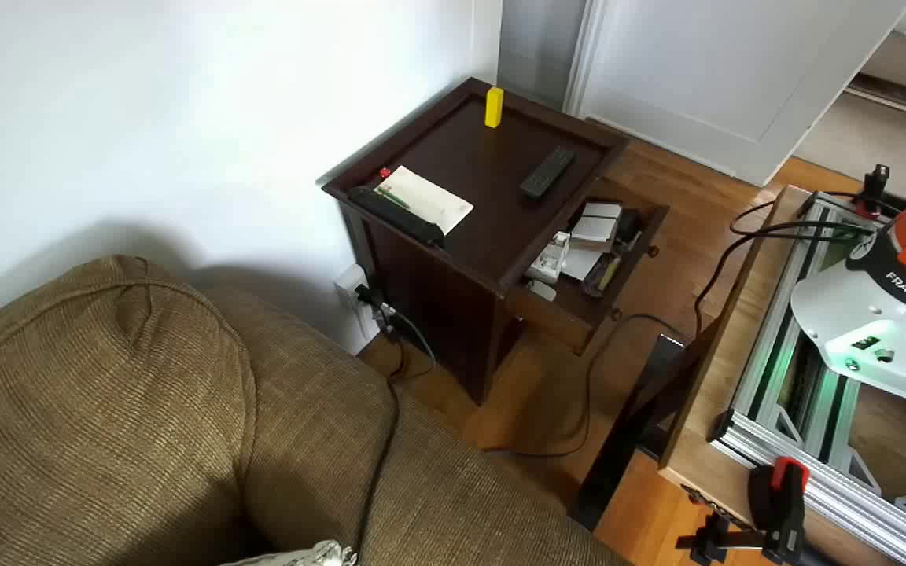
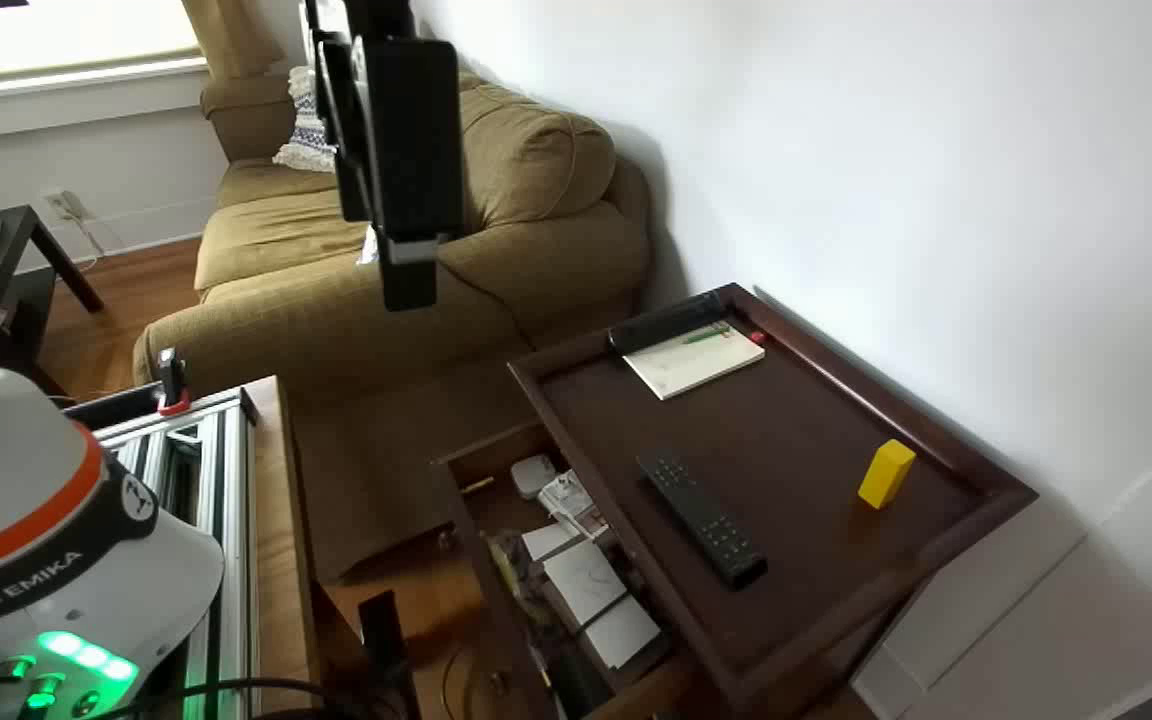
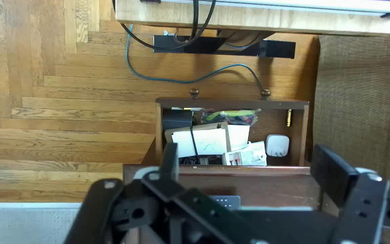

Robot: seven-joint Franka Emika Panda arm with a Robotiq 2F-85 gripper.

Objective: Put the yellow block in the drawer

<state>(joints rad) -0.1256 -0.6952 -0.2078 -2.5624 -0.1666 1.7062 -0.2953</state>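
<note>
The yellow block (image 1: 494,108) stands upright on the dark side table near its far corner by the wall. It also shows in an exterior view (image 2: 886,474) and is out of the wrist view. The drawer (image 1: 555,324) of the dark brown table is pulled out and holds several things. It also shows in an exterior view (image 2: 492,512) and in the wrist view (image 3: 232,103). My gripper (image 3: 249,162) is open, with nothing between its fingers. It hangs high, over the table's drawer-side edge in the wrist view. An exterior view shows it edge-on (image 2: 411,280), away from the block.
A black remote (image 2: 704,520) lies on the tabletop between the block and the drawer. A cream pad (image 1: 425,196) with a green pencil and a black case (image 1: 396,214) lie at the sofa end. The table has a raised rim. White boxes (image 3: 200,142) and a charger (image 3: 277,145) lie in the drawer.
</note>
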